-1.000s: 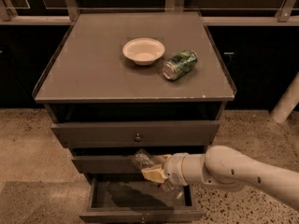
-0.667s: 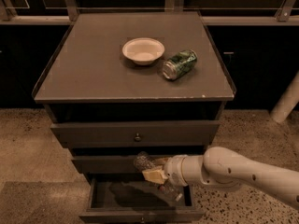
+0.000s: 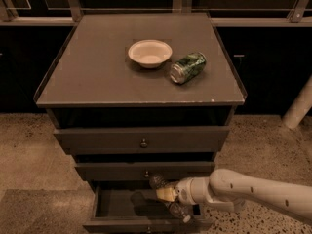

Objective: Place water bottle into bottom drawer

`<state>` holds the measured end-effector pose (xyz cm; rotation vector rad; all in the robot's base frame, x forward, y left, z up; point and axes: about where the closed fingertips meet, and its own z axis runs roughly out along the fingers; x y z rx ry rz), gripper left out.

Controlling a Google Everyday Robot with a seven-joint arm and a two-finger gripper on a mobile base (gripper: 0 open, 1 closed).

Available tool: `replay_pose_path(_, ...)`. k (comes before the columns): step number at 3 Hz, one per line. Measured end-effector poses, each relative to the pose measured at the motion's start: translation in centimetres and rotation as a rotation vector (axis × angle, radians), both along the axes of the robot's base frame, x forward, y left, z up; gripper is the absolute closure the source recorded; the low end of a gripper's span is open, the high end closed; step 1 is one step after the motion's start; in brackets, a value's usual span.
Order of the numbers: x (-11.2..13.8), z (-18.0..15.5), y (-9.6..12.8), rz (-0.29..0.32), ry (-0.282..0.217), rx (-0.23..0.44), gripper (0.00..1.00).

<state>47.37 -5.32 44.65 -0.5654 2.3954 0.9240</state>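
The bottom drawer [image 3: 114,204] is pulled open at the foot of the cabinet, and its shallow interior shows. My gripper [image 3: 166,194] reaches in from the right, just above the drawer's right half. It is shut on the water bottle [image 3: 179,211], a clear bottle held tilted. The bottle's upper end is in front of the middle drawer's front and its lower end dips into the open drawer. The white arm [image 3: 253,191] stretches off to the lower right.
On the cabinet top [image 3: 87,77] stand a white bowl [image 3: 149,53] and a green patterned can [image 3: 188,68] lying on its side. The top drawer [image 3: 141,139] and middle drawer [image 3: 112,170] are closed. Speckled floor surrounds the cabinet, with a white post [image 3: 298,106] at right.
My gripper has moved down with the water bottle, from in front of the middle drawer into the open bottom drawer. The bowl and can have not moved.
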Motion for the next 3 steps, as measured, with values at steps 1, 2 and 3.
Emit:
replay_pose_path(1,-0.6,-5.2,-1.1,-0.058,0.093,-0.004,1.00)
replay_pose_path(2,-0.7,-5.2,-1.1,-0.058,0.093,-0.003,1.00)
replay_pose_path(3,-0.1,-7.8,-1.3,-0.080,0.158,0.006,1.00)
